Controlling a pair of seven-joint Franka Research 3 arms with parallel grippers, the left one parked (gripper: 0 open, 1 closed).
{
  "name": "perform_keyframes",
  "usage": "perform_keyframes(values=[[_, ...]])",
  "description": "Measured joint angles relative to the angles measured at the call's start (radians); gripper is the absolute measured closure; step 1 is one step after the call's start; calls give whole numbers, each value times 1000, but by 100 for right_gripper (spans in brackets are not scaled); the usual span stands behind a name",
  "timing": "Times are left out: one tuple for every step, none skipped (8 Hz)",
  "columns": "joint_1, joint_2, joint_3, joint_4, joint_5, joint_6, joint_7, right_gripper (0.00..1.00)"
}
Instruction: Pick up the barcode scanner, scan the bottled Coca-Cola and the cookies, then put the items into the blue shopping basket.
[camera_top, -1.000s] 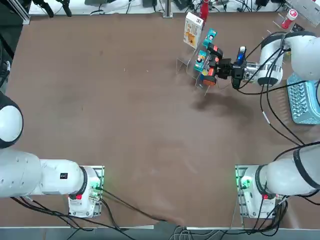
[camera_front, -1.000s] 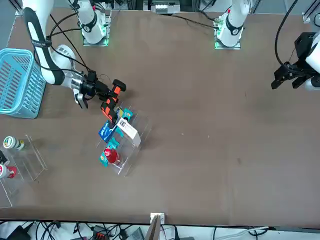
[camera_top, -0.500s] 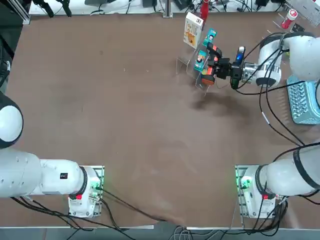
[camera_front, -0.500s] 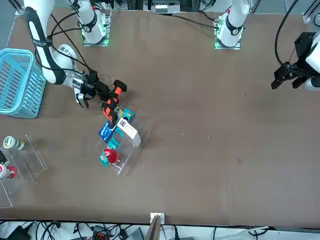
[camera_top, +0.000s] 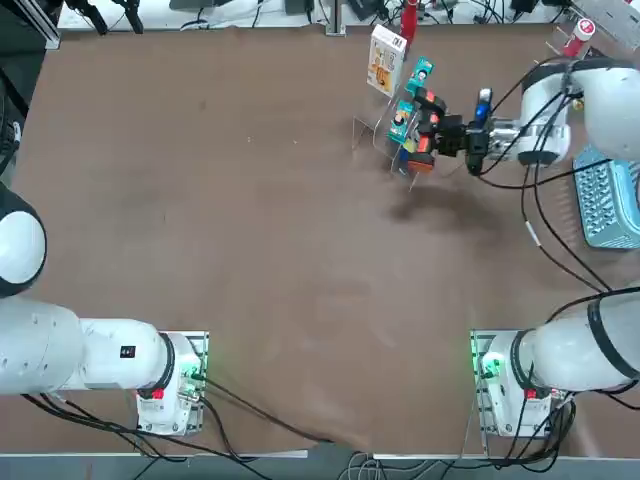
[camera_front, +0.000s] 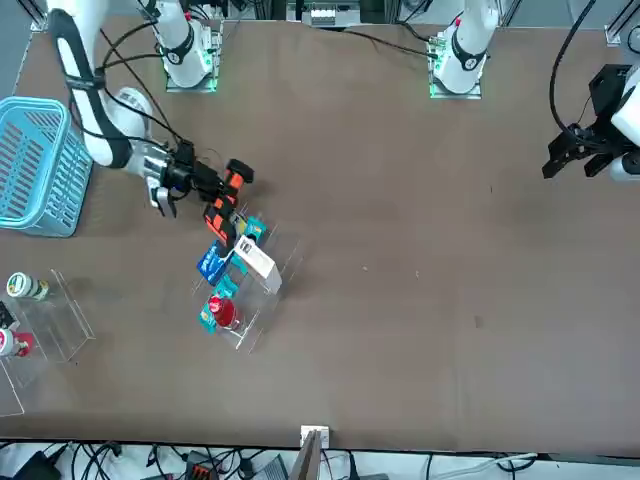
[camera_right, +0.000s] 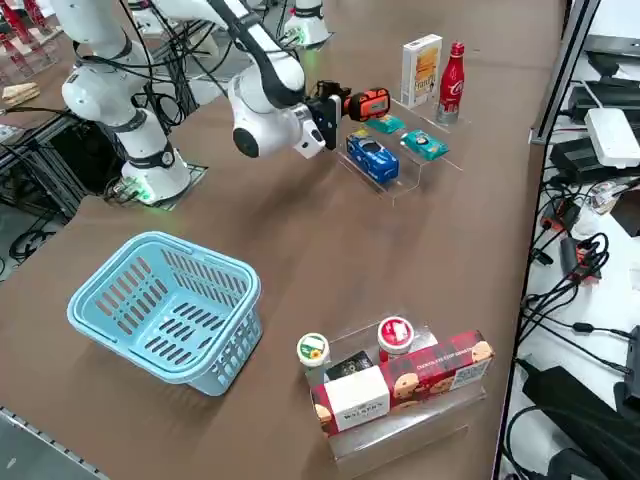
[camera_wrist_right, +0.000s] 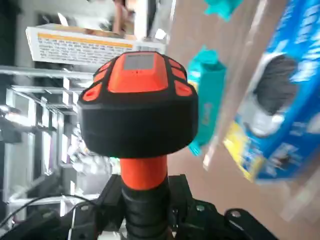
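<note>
Wrist view: barcode scanner (camera_wrist_right: 138, 105) gripped between fingers of right end effector (camera_wrist_right: 147, 212)

- I see the brown table (camera_top: 250, 250) evenly and brightly lit, with a faint sheen across it
- My arm (camera_top: 545, 115) lays a soft-edged shadow on the table just beside it
- Up close at my wrist, the blue packet (camera_wrist_right: 280, 95) looks soft and smeared
- White glare burns at one side of my wrist view, around the blurred metal frames (camera_wrist_right: 40, 135)
- From my right side, the basket (camera_right: 170, 310) looks crisp
</note>
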Motion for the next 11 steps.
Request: perform_keyframes(values=[[-65,-44,-6,28,-154,-5,93,56],[-122,-86,-10,73,-319,-21,185,56],[-161,-114,-11,132,-483,-34,267,56],[-180,-125,-11,198,-654,-36,361,56],[-182,-127,-9,262,-839,-35,477,56],[-177,-125,2,306,-1023,-22,598,56],[-160,-119,17,322,-1170,10,711,56],[-126,-104,26,322,-1291,36,816,56],[-93,-80,31,321,-1386,51,906,56],[-70,-52,33,310,-1439,84,962,56],[-57,-31,33,270,-1460,172,986,56]])
